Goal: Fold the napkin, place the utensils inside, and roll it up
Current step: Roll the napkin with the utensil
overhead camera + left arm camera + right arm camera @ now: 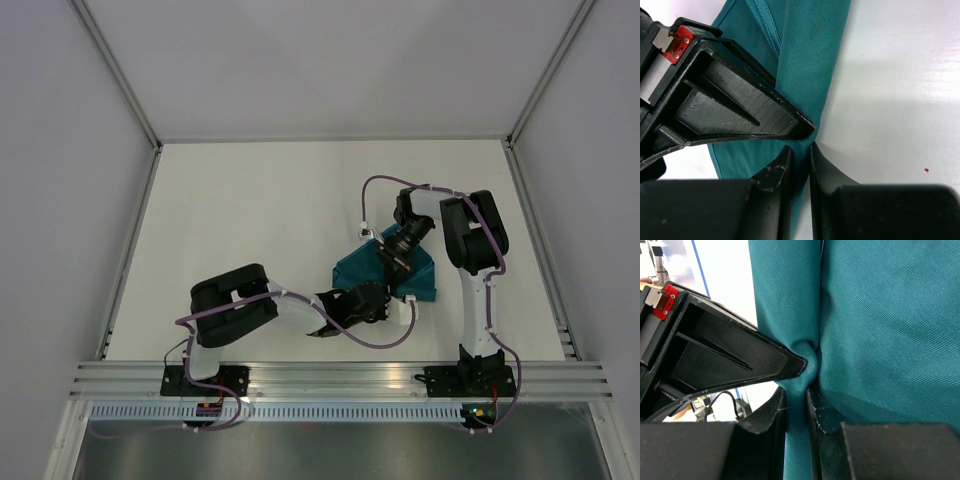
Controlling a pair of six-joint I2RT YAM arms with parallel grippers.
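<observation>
The teal-green napkin lies bunched and folded on the white table, right of centre. My left gripper is at its near edge and is shut on a fold of the napkin. My right gripper is beside it at the same edge and is shut on a pinched ridge of the napkin, which fills the right wrist view. No utensils show in any view.
The white table is walled by pale panels with an aluminium frame. A metal rail runs along the near edge by both arm bases. A purple cable loops above the right wrist.
</observation>
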